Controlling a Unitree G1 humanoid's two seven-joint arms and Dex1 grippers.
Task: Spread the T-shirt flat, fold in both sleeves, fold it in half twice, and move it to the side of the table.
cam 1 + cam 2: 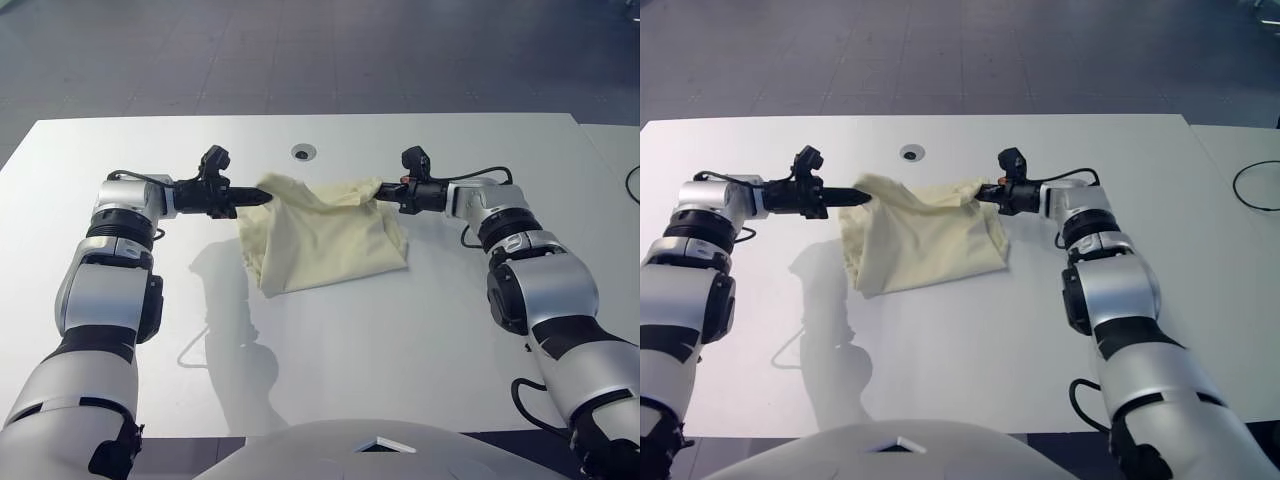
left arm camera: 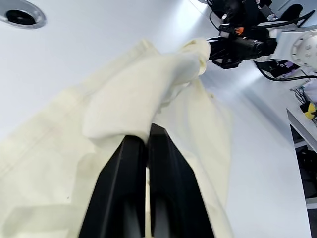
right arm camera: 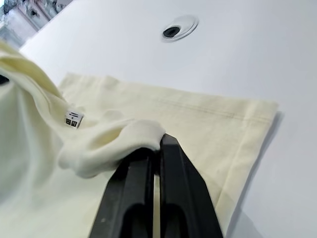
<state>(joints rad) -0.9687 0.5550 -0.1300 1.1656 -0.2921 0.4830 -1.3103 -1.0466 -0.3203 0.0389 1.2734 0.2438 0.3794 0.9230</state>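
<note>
The white desk (image 1: 400, 340) carries one garment at its middle. The pale yellow T-shirt (image 1: 325, 240) hangs between the two arms. Its lower part rests crumpled on the desk, with the lower-left corner nearest the robot. Its upper edge is lifted off the surface and sags in a shallow curve between the two held points.

The left pincer (image 1: 265, 197) points inward from the robot's left and is clenched on a bunched fold at the garment's upper-left corner. In the left wrist view its two black fingers (image 2: 124, 188) lie almost together, with cloth draped over their tips. The right pincer (image 1: 378, 196) points inward from the robot's right and grasps the upper-right corner. The right wrist view shows its fingers (image 3: 183, 188) pressed close on a roll of fabric. A small sewn label (image 3: 73, 119) sits nearby, and a flat, hemmed layer of the shirt lies on the desk beneath. The two pincers sit at about the same height, well apart.

Farther back, a round cable port (image 1: 303, 152) is set in the desk, beyond the shirt and apart from it. A black cable (image 1: 1255, 185) loops on the neighbouring surface at the robot's right. Grey floor (image 1: 300, 50) lies past the desk's far edge.
</note>
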